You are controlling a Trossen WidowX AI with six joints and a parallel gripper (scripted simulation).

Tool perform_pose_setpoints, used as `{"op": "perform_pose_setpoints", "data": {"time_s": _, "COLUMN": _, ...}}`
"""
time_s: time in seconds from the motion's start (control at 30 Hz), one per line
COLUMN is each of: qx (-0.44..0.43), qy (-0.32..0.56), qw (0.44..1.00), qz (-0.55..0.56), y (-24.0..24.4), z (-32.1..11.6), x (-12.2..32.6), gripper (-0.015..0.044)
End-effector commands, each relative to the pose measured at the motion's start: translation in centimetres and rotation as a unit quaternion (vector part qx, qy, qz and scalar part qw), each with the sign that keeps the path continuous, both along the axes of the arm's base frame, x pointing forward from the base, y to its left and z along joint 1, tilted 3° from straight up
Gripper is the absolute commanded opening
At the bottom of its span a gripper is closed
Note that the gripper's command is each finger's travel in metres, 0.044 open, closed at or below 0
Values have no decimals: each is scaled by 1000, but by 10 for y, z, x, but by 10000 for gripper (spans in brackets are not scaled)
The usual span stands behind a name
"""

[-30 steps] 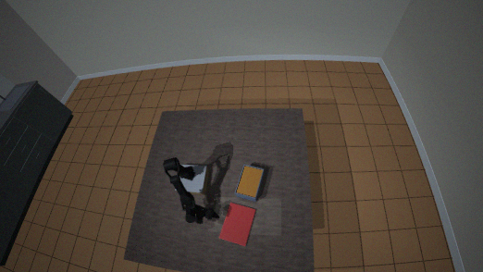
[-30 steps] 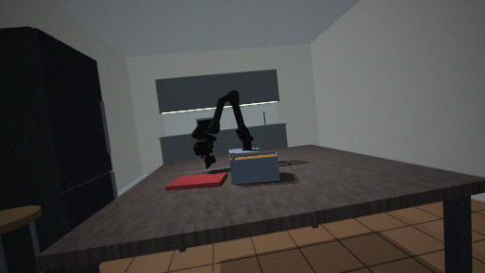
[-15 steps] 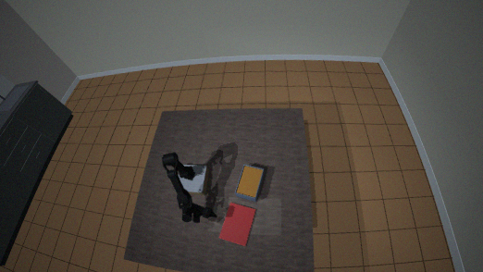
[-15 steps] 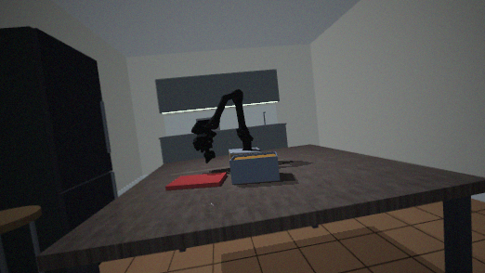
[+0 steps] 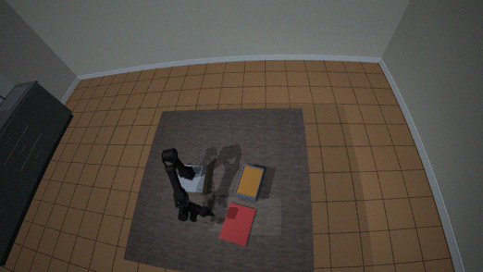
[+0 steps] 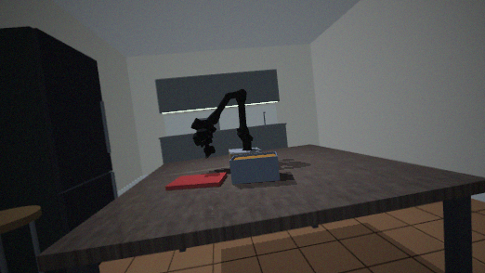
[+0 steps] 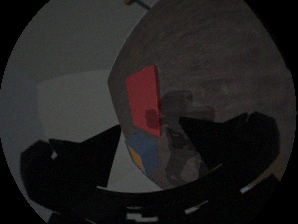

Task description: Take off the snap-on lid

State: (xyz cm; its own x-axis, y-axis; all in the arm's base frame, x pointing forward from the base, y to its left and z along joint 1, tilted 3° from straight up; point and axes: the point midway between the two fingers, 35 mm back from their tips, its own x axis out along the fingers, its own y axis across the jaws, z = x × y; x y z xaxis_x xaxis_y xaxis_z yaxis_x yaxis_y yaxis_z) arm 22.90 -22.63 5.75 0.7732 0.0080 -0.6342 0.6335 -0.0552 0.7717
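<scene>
The storage box (image 5: 246,198) (image 6: 255,171) (image 7: 148,146) is blue-grey and stands upright on the table (image 5: 278,139) (image 6: 325,197) with its top uncovered and an orange surface (image 5: 250,181) inside its rim. The red lid (image 5: 241,228) (image 6: 197,180) (image 7: 141,95) lies flat on the table beside the box, separate from it, with a smooth face up and no raised rim showing on top. My gripper (image 5: 214,214) (image 6: 209,154) (image 7: 150,123) is open and empty. It hangs above the table, on the arm's side of the lid, touching neither lid nor box. The lid's underside is hidden.
A pale, flat-topped block (image 5: 198,178) (image 6: 237,151) stands by the arm's base, behind the box in the exterior view. The arm casts shadows across the table and lid. A round stool (image 6: 19,215) and a dark cabinet (image 6: 51,121) stand beyond the table's edge.
</scene>
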Motion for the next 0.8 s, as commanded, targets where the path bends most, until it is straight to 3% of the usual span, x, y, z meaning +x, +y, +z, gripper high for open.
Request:
{"op": "perform_pose_setpoints", "data": {"time_s": 0.0, "qx": -3, "qy": -2, "qw": 1000, "qz": 1, "y": -1, "z": 9, "x": -2, "gripper": 440}}
{"op": "perform_pose_setpoints", "data": {"time_s": 0.77, "qx": -3, "qy": -2, "qw": 1000, "qz": 1, "y": -1, "z": 15, "x": -6, "gripper": 440}}
